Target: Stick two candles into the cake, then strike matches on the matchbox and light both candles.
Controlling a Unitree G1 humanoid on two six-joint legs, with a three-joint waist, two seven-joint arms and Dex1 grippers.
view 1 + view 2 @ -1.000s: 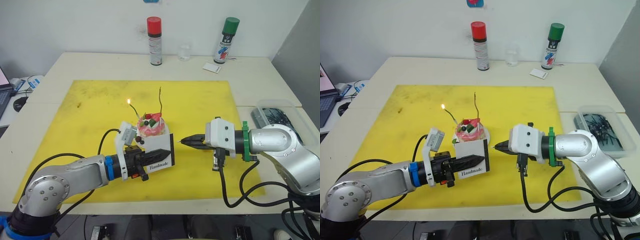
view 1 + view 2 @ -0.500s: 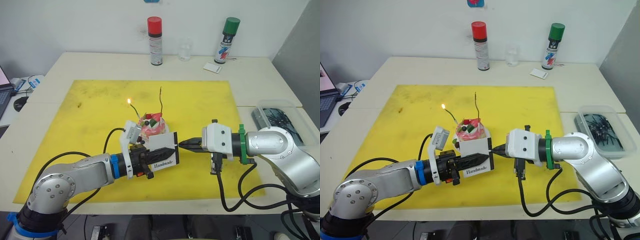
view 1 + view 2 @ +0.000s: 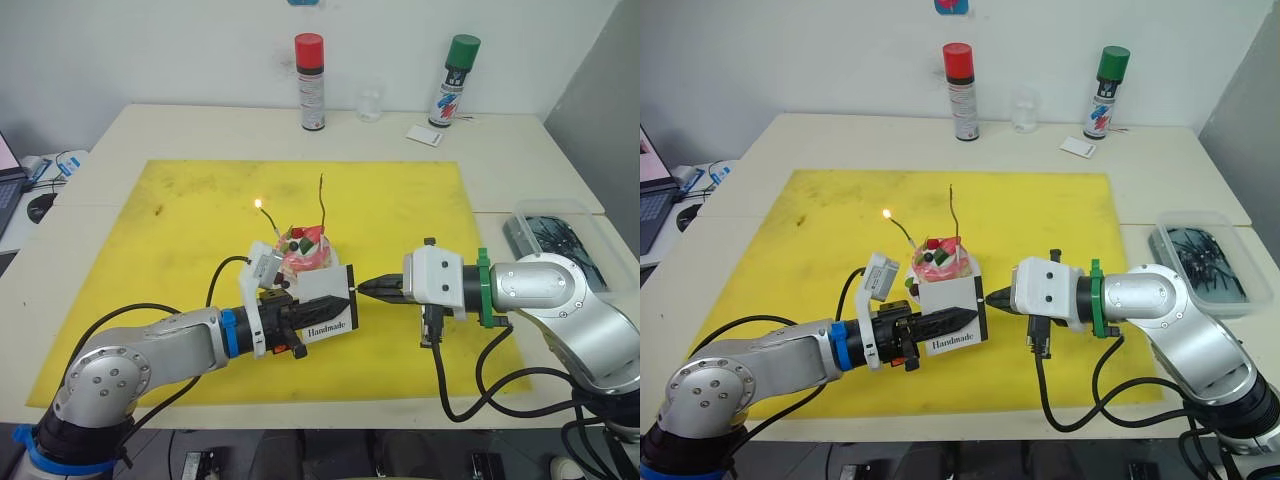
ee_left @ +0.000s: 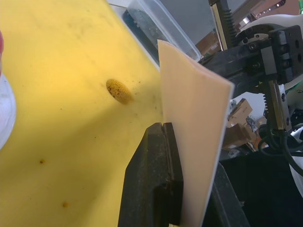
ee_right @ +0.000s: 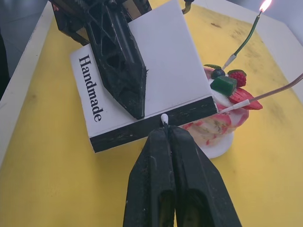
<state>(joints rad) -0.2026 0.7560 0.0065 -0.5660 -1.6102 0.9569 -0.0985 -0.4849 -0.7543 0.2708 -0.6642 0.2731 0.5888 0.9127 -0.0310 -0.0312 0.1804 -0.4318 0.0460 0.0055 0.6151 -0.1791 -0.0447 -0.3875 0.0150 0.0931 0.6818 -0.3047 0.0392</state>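
Observation:
The pink cake [image 3: 305, 260] sits on its white plate [image 5: 218, 145] on the yellow mat. Two candles stand in it. The left candle [image 3: 268, 222] burns with a small flame and the right candle [image 3: 322, 200] is unlit. My left gripper [image 3: 343, 297] is shut on the white "Handmade" matchbox [image 5: 161, 71], holding it upright just in front of the cake. My right gripper [image 3: 364, 286] is shut on a match [image 5: 164, 118]. The match's pale head touches the box's black strip [image 5: 156, 124].
The yellow mat [image 3: 180, 220] covers the middle of the table. At the back stand a red-capped spray can [image 3: 310, 82], a small glass [image 3: 369, 103], a green-capped can [image 3: 453, 80] and a white card [image 3: 423, 135]. A clear bin [image 3: 550, 232] lies at the right.
Over the last second the left gripper carried the matchbox rightward and the right gripper moved left, bringing the match tip onto the box's strip. Little moved in the last half second.

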